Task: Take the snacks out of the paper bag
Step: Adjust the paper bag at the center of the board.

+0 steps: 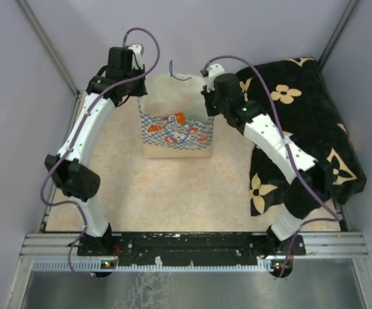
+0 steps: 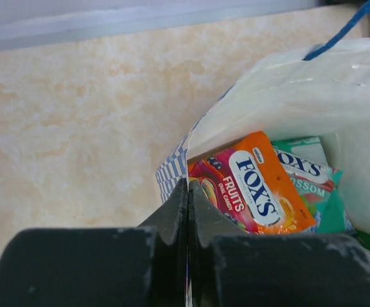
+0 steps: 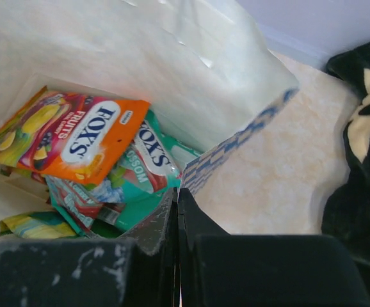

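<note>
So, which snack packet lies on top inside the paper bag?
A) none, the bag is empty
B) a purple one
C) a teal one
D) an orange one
D: both wrist views show the orange packet lying over the teal packets inside the paper bag.

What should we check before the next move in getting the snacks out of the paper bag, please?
1. Paper bag upright, mouth open: ok.
2. Left hand shut on the bag's checkered rim: ok, as far as its wrist view shows.
3. Right hand shut on the opposite rim: ok.
4. A snack within reach: ok, the orange packet lies on top of the teal packets.
5. A hand free to pick: not ok, both grip the rim.
6. Number of snacks inside: cannot tell, some lie hidden under others.
</note>
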`<control>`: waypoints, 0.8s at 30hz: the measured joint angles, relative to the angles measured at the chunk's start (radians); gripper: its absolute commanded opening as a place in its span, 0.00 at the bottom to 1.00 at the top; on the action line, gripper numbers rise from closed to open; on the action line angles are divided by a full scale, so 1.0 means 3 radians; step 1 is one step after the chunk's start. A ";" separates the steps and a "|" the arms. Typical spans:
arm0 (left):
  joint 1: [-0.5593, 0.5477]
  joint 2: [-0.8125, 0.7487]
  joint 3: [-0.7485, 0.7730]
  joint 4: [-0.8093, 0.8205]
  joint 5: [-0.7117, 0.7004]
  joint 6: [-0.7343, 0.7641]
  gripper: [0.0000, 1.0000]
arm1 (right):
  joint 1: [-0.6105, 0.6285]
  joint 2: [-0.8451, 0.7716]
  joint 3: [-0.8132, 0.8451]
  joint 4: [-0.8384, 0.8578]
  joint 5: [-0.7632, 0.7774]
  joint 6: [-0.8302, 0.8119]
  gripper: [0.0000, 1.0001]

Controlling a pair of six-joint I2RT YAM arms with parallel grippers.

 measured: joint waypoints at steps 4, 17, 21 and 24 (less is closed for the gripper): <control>0.0001 0.0687 0.0774 -0.0023 -0.0097 0.0102 0.00 | -0.0042 0.0698 0.0787 -0.0116 0.0033 -0.0025 0.00; -0.0025 0.0224 -0.0722 0.2099 -0.0326 0.0711 0.00 | -0.0262 0.1617 0.1897 0.0037 0.0228 -0.0139 0.00; -0.0148 -0.0852 -0.2461 0.3185 -0.0280 0.0832 0.00 | -0.0197 0.0635 0.0017 0.0982 0.0149 0.0014 0.06; -0.0249 -0.1409 -0.3431 0.3947 -0.0249 0.0838 0.00 | -0.0141 0.0006 -0.1057 0.1738 0.0095 0.0139 0.06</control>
